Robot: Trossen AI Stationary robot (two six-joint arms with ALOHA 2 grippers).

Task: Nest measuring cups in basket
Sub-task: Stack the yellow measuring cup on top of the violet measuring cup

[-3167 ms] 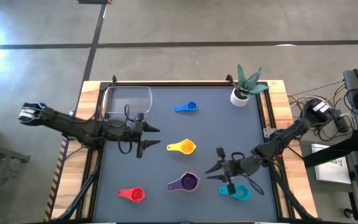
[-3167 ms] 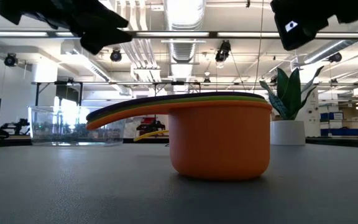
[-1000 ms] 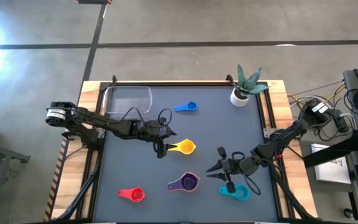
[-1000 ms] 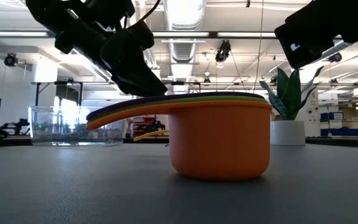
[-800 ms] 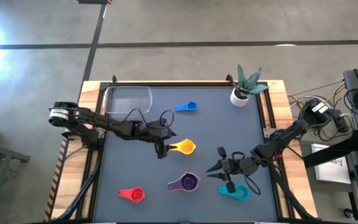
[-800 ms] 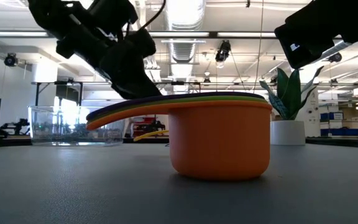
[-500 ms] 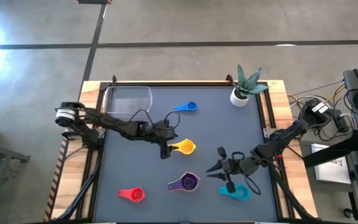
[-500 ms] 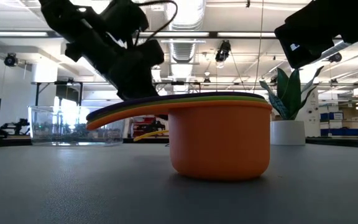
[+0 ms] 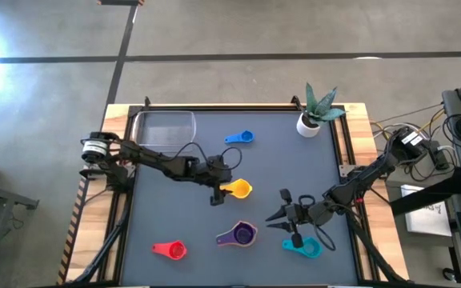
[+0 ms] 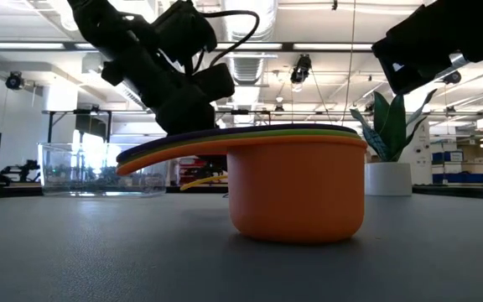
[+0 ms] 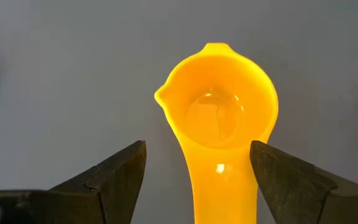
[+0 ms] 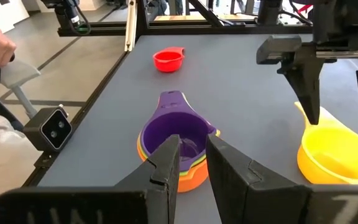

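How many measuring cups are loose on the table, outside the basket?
5 spots: blue cup at the far side, yellow cup mid-table under the left pincer, red cup front left, teal cup front right, and the purple-topped nested stack, which hides more cups beneath.

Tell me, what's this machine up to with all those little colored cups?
It is gathering measuring cups. The left claw hangs open over the yellow cup, one finger on each side of its handle, not yet gripping. The right claw waits near the teal cup, holding nothing. Purple, green and orange cups already sit nested in a stack. The blue and red cups lie loose, and the clear basket has no cups in it.
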